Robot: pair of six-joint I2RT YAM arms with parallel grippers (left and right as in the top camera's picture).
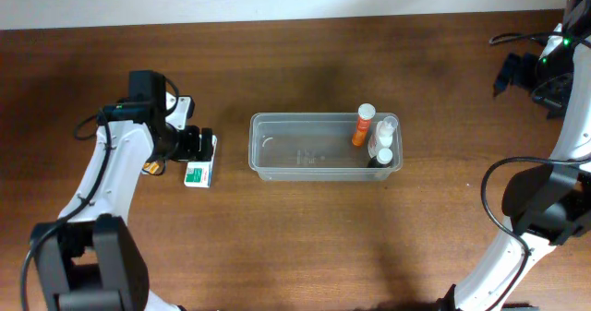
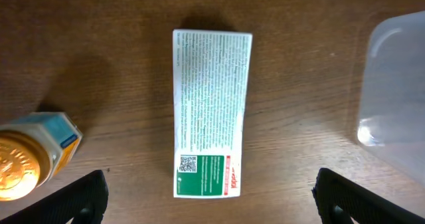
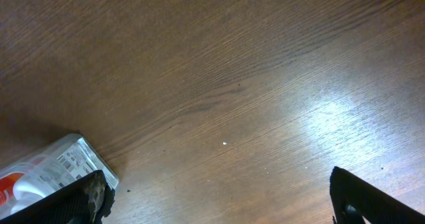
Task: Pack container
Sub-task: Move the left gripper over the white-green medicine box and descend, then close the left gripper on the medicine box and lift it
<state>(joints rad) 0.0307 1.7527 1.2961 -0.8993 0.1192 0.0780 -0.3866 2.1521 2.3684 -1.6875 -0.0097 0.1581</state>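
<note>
The container (image 1: 297, 149) is a clear plastic tub in the middle of the table. At its right end lie an orange bottle (image 1: 362, 126) and two white bottles (image 1: 385, 132). A white and green box (image 1: 198, 173) lies flat on the table left of the tub. My left gripper (image 1: 201, 145) is open above it. In the left wrist view the box (image 2: 211, 111) lies lengthwise between the spread fingers of that gripper (image 2: 211, 209), untouched. My right gripper (image 1: 510, 73) is open and empty at the far right over bare table, as its own view also shows (image 3: 219, 201).
A small white and blue bottle with a gold cap (image 2: 30, 163) stands just left of the box, also in the overhead view (image 1: 152, 168). The tub's corner (image 2: 398, 84) shows at the right of the left wrist view. The tub's end, with bottles in it, shows at the lower left of the right wrist view.
</note>
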